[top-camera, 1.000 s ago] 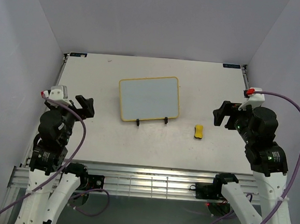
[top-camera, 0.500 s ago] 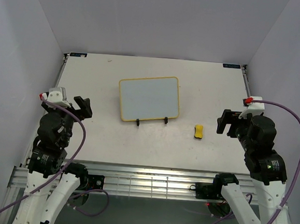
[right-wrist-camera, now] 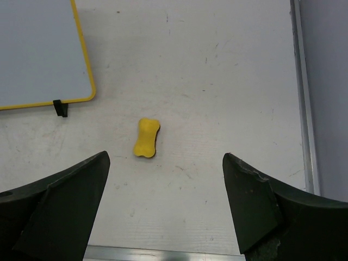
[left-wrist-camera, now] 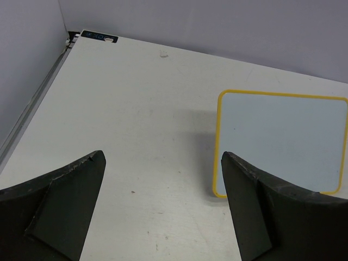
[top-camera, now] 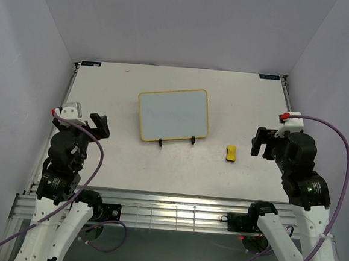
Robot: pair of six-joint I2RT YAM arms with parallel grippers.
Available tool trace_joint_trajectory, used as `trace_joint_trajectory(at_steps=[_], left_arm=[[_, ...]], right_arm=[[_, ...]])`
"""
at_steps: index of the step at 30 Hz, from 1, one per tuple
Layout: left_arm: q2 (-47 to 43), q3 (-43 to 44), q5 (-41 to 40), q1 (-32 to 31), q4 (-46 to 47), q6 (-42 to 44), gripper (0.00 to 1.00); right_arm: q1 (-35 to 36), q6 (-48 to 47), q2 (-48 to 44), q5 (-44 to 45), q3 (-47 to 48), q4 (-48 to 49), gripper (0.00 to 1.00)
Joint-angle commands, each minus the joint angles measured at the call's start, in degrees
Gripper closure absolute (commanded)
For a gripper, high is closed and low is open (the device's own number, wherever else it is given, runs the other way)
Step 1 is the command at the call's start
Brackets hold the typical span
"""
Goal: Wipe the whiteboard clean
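whiteboard with a yellow frame stands propped on two small black feet near the middle of the counter, and its face reads blank in all three views; no marks show, though faint ones could be too small to tell. going left to right: the left tool hovers above the counter's left part with its fingers apart and nothing between them, its wrist camera looking across bare surface toward the board's left edge. next comes the board, then just beyond its right foot a small yellow bone-shaped eraser lies flat on the counter, apart from the board. furthest right, the right tool hangs near the eraser with its fingers spread wide and empty, the eraser centred in its wrist view. a blank board with the eraser lying loose fits a board yet to be wiped whose marks simply don't show here, and equally one wiped clean with the eraser set back down. if wiping is called for, doing it well means gripping the eraser across its narrow waist, keeping its flat face square to the board, and pressing lightly, since the propped board looks likely to slide or tip backward under a hard push.
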Motion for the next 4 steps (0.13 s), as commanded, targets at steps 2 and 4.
trace_joint_trajectory(at_steps=[2, 4], left_arm=[[-0.1, -0.7, 1.3, -0.2, 1.5, -0.1, 0.02], [-0.1, -1.3, 0.9, -0.3, 2.1, -0.7, 0.02]], right_arm=[[0.3, -0.7, 0.2, -0.2, -0.6, 2.7, 0.10], [0.2, -0.8, 0.3, -0.7, -0.9, 2.9, 0.10]])
